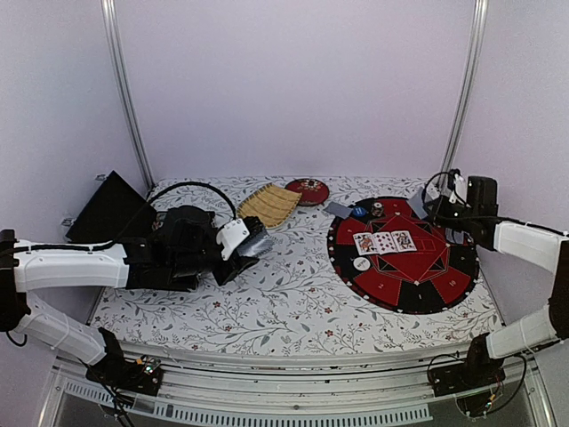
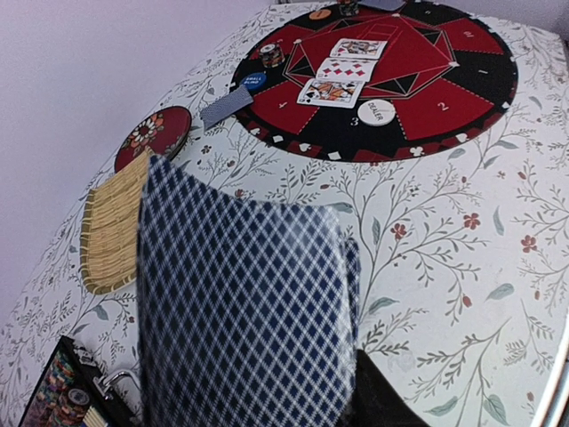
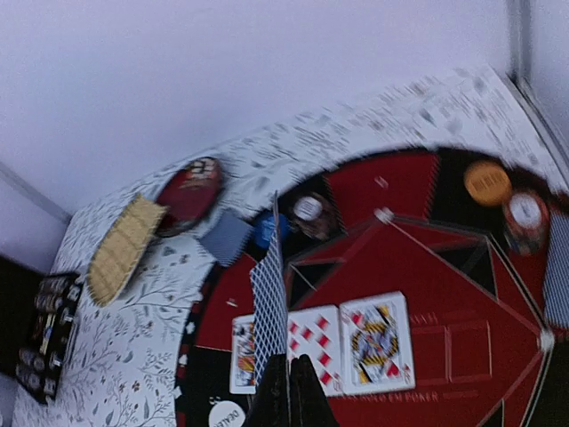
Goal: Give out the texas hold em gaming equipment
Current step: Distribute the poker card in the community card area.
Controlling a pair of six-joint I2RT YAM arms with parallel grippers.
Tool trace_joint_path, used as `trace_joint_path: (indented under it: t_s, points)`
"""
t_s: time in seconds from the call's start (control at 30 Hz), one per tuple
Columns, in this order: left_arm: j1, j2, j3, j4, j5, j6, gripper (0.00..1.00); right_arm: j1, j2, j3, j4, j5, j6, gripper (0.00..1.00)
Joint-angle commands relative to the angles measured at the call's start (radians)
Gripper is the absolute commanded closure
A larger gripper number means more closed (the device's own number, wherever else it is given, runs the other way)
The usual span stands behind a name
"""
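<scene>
My left gripper (image 1: 255, 241) hovers over the flowered cloth left of centre, shut on the card deck (image 2: 240, 302). Its blue diamond back fills the left wrist view, and one dark finger (image 2: 387, 402) shows beside it. My right gripper (image 3: 290, 391) hangs over the round red and black poker mat (image 1: 444, 267), shut on a single card (image 3: 272, 298) seen edge-on. Three face-up cards (image 1: 384, 241) lie in a row on the mat. A white dealer button (image 1: 362, 264) sits in front of them. A blue chip (image 1: 358, 212), a chip stack (image 1: 378, 209) and a face-down card (image 1: 338, 209) lie at the mat's far left.
The woven bamboo tray (image 1: 269, 205) and the red lacquer dish (image 1: 308, 190) lie at the back centre. An open black case (image 1: 111, 212) holding chips (image 2: 62, 387) stands at the left. An orange chip (image 3: 487, 182) and another chip stack (image 3: 524, 213) sit on the mat's far right.
</scene>
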Motion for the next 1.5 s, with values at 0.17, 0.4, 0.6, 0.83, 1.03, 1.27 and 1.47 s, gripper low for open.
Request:
trace_joint_path:
  t_s: [0.17, 0.4, 0.6, 0.83, 1.03, 1.27, 1.47]
  points:
    - [-0.001, -0.013, -0.009, 0.037, 0.008, -0.005, 0.56, -0.089, 0.180, -0.096, 0.161, 0.130, 0.393, 0.98]
    - [-0.002, -0.014, -0.010, 0.031, 0.008, -0.004, 0.56, -0.147, 0.342, -0.091, 0.221, 0.103, 0.458, 0.99]
    - [0.000, -0.022, -0.018, 0.033, 0.004, -0.001, 0.56, -0.154, 0.406, -0.099, 0.250, 0.087, 0.496, 0.99]
    - [0.001, -0.029, -0.022, 0.033, -0.001, -0.004, 0.56, -0.154, 0.489, -0.088, 0.296, 0.073, 0.566, 0.98]
    - [0.000, -0.042, -0.037, 0.033, -0.005, -0.003, 0.56, -0.154, 0.490, -0.081, 0.299, 0.053, 0.561, 0.98]
    - [0.002, -0.046, -0.041, 0.038, -0.010, -0.002, 0.56, -0.155, 0.498, -0.069, 0.304, 0.029, 0.556, 0.89]
    - [0.001, -0.063, -0.049, 0.034, -0.012, -0.001, 0.56, -0.157, 0.469, -0.102, 0.306, 0.031, 0.585, 0.73]
